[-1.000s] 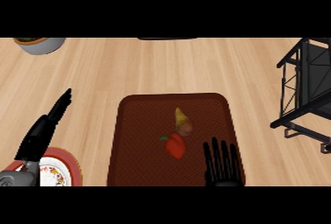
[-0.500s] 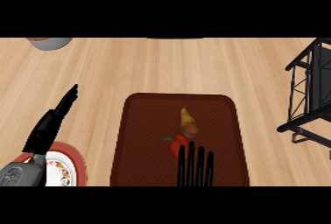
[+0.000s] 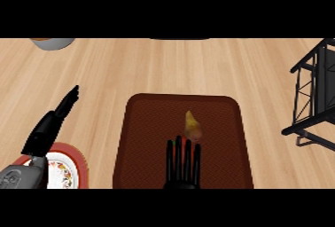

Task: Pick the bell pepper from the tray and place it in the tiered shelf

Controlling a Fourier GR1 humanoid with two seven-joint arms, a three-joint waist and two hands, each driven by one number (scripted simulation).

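Red bell pepper (image 3: 188, 141) almost hidden beneath right hand's (image 3: 182, 170) straight, empty fingers (image 3: 178, 153).

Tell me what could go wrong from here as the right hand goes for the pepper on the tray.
1. The right hand, fingers straight, covers nearly all of the bell pepper; only a red sliver shows, so closing blind could miss it.
2. A yellowish item lies right beside the pepper on the tray and might get pinched or knocked instead.
3. The tiered shelf stands off at the right edge, so its black frame could catch the hand on the carry.
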